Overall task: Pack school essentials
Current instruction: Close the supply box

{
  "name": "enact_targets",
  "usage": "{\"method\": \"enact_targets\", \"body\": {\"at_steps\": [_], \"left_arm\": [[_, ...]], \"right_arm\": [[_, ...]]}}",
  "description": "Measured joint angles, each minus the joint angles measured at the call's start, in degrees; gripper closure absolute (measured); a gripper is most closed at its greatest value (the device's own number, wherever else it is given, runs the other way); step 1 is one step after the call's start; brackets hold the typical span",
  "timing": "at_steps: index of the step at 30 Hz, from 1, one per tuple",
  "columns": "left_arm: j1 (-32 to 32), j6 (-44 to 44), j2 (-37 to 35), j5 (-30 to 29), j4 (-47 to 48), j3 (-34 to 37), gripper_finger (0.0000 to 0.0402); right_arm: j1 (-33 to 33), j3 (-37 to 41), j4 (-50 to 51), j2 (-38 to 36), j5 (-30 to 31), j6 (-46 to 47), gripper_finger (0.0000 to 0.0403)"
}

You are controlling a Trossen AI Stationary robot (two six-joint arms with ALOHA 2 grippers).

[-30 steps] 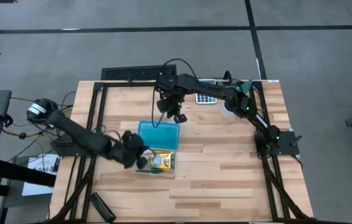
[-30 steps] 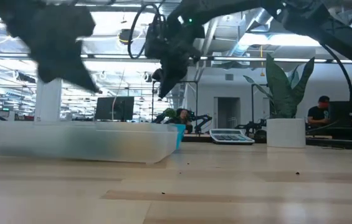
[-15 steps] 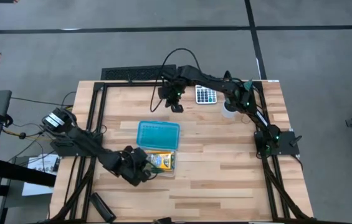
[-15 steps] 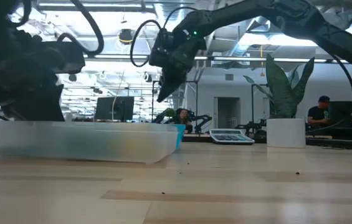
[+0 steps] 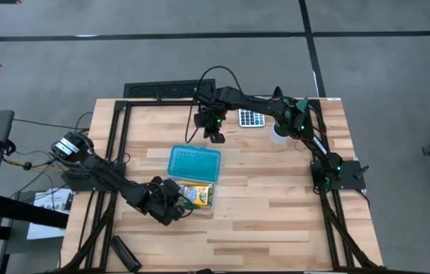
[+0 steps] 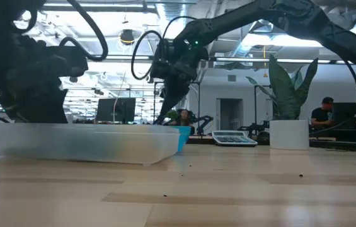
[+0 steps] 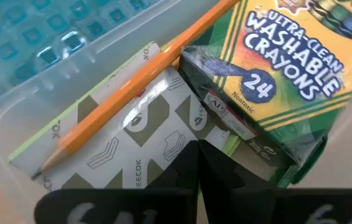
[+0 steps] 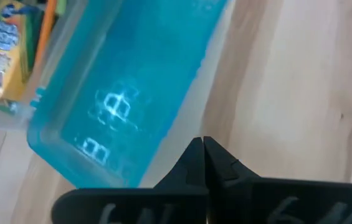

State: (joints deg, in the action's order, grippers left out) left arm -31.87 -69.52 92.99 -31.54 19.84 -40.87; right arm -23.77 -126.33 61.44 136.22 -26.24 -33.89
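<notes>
A clear plastic box (image 5: 208,199) stands on the table, also in the low view (image 6: 83,142). It holds a green-yellow crayon packet (image 7: 288,68), an orange pencil (image 7: 138,81) and a white-green printed packet (image 7: 144,137). My left gripper (image 5: 173,199) is shut at the box's left end, its fingertips (image 7: 197,146) over the white-green packet. A blue lid (image 5: 194,163) lies flat just beyond the box. My right gripper (image 5: 215,137) is shut and empty, above the table beside the lid's far edge (image 8: 202,143). Scissors, pen and the other small pieces do not show. My left gripper's shut fingers point down into the clear box at the white-green packet (image 7: 163,146), beside the crayon packet. I cannot tell whether they touch it.
A grey calculator (image 5: 251,117) and a white plant pot (image 5: 278,134) stand at the table's far right. A dark object (image 5: 123,253) lies at the near left corner. Bare wood lies to the right of the box.
My left gripper has come down and gone toward the table's near edge, to the box's left end. My right gripper has gone a little toward the far edge, away from the lid, then lowered slightly. The box and the lid have shifted and turned slightly.
</notes>
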Motion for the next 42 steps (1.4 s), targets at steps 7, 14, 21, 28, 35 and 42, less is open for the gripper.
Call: {"method": "enact_targets", "body": {"at_steps": [7, 14, 21, 28, 35, 42], "left_arm": [[1.70, 0.72, -0.05, -0.27, -1.82, 1.50, 0.0402], [2.60, 2.36, 0.01, -0.88, -3.20, 1.67, 0.0402], [4.01, 3.91, 0.04, -0.67, -4.30, 1.67, 0.0402], [5.14, 3.98, 0.07, -0.90, -4.33, 1.67, 0.0401], [5.39, 4.29, 0.11, -2.03, -4.29, 1.71, 0.0402], [5.95, 5.42, 0.15, -3.36, -4.28, 1.76, 0.0401]], "right_arm": [[0.15, 2.24, -0.69, 0.00, -0.87, 2.46, 0.0403], [-1.25, 4.40, -0.91, -0.02, -0.94, 6.84, 0.0403], [-1.31, 4.99, -0.97, -0.04, -0.73, 8.45, 0.0403], [-1.57, 2.05, 4.17, -0.04, -1.88, 8.66, 0.0403], [-3.20, 0.94, 9.91, -0.07, -2.35, 11.00, 0.0403], [-6.52, 0.94, 10.66, -0.07, -2.40, 14.50, 0.0403]]}}
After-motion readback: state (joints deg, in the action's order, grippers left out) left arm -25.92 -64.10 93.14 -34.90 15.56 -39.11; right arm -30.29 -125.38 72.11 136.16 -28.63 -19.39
